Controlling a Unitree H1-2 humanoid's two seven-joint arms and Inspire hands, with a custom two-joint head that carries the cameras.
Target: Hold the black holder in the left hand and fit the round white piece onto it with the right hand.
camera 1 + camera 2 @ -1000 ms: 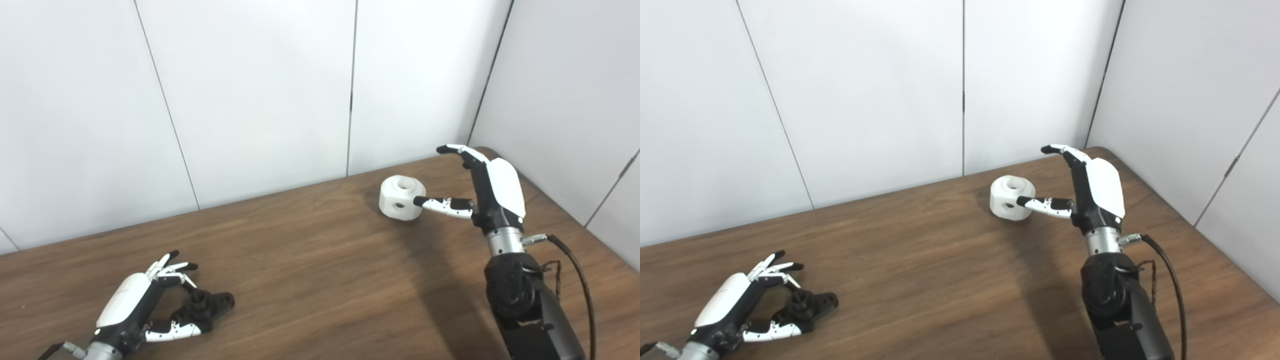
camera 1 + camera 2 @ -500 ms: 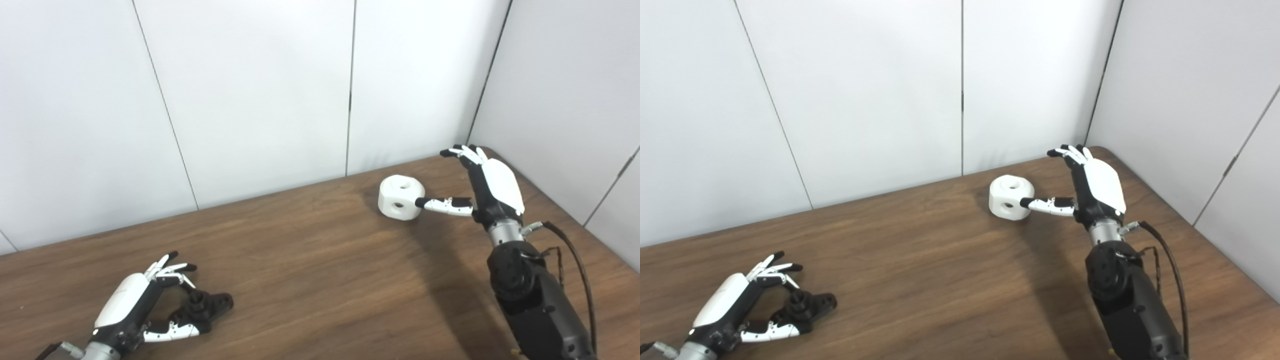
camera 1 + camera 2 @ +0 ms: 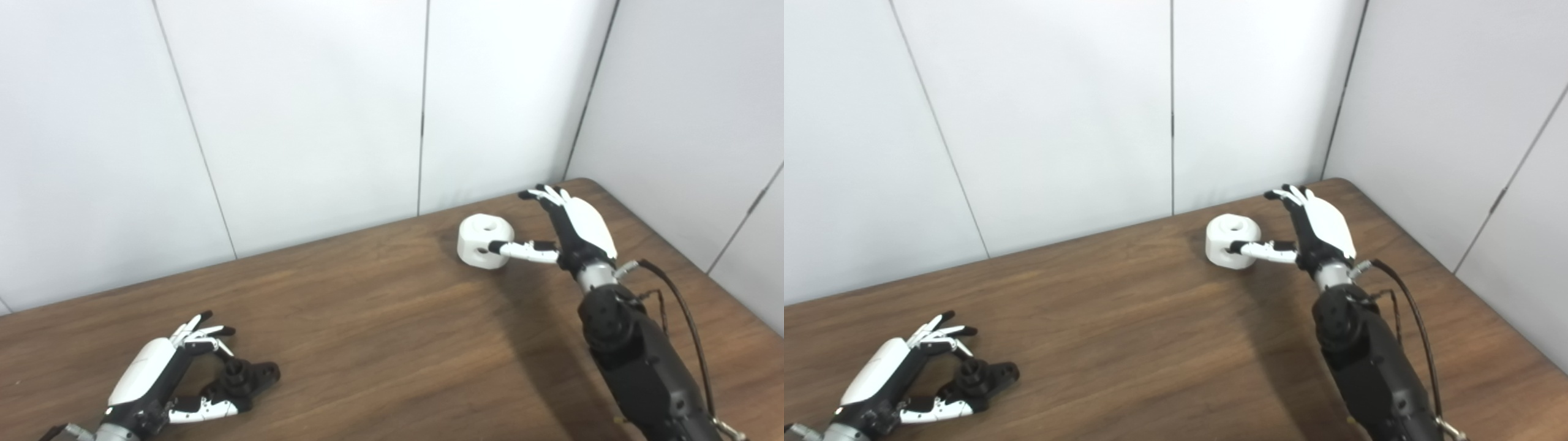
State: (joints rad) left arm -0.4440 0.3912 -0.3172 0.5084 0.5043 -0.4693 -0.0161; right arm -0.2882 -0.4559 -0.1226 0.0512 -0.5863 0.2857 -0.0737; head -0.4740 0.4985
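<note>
Lower left, the left hand cups the black holder lying on the wooden table, fingers spread. Right of centre, the right hand, spread, thumb touching the round white piece.

Near left of my table: holder, lying flat, my left hand around it.
Far right, by the wall: round piece on the table.
Just right of it: my right hand, thumb touching its side.
</note>
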